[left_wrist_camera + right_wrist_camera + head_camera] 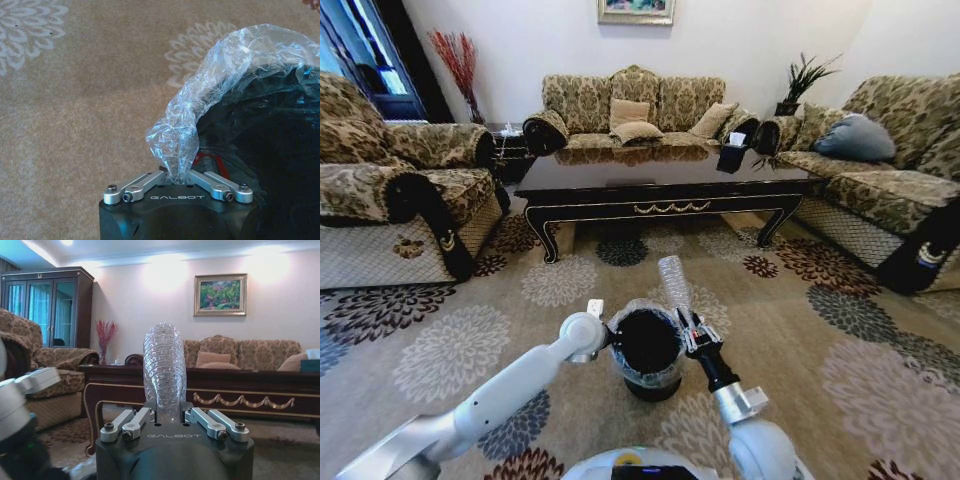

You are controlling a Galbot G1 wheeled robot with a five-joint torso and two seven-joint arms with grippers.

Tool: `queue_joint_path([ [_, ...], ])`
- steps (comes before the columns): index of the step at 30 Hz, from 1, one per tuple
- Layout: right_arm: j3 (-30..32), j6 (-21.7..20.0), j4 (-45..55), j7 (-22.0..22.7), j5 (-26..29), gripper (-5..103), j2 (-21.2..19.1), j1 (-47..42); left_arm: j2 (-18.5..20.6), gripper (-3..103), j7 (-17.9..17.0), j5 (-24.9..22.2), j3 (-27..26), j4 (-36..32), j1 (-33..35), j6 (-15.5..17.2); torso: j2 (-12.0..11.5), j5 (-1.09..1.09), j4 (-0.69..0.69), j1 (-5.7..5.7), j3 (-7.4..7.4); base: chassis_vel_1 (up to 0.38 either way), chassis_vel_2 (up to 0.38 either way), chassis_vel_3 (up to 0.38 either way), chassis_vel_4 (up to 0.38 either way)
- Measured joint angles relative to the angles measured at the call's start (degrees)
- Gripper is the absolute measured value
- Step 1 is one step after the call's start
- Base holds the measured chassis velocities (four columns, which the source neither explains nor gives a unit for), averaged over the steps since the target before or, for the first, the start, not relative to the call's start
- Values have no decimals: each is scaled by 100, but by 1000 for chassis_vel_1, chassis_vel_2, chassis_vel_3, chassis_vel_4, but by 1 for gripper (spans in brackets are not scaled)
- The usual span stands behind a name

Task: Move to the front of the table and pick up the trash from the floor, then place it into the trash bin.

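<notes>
The likeliest slip was the clear plastic bottle (pixel 673 283) falling beside the trash bin (pixel 649 345) rather than into it, since the right gripper (pixel 689 330), fingers clamped on the bottle's lower end, held it upright just outside the rim on the bin's right side. On the bin's left side the left gripper (pixel 176 176) had its fingers pinched on the liner bag (pixel 220 75), apparently holding the mouth open, and a tug there could tip the bin.

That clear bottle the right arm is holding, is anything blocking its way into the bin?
Nothing visible. The right gripper holds the clear bottle upright beside the trash bin, whose mouth is open. The left gripper pinches the liner bag at the rim.
</notes>
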Motion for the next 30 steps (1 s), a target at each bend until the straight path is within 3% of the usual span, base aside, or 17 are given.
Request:
queue_joint_path([
  [17,-384,28,-289,-64,-432,19,344,-176,0,0,-26,-142,52,-106,-75,2,0,0,1,0,0,0,0,0,0],
  [21,-451,40,-315,-90,-552,40,409,-278,19,0,-25,-161,-20,-108,-97,2,0,-1,-1,0,0,0,0,0,0],
  [23,-452,39,-305,-95,-586,40,427,-311,34,0,-26,-157,-58,-109,-82,2,0,0,-1,0,0,0,0,0,0],
  [27,-526,40,-268,-105,-670,62,491,-395,140,0,-20,-169,-141,-211,5,2,0,-1,0,0,0,0,0,0,0],
  [29,-529,40,-270,-104,-674,62,494,-393,159,0,-13,-169,-149,-218,21,2,0,-1,0,0,0,0,0,0,0],
  [30,-530,40,-271,-103,-674,68,494,-387,174,0,-4,-166,-171,-220,43,2,0,-1,0,0,0,0,0,0,0],
])
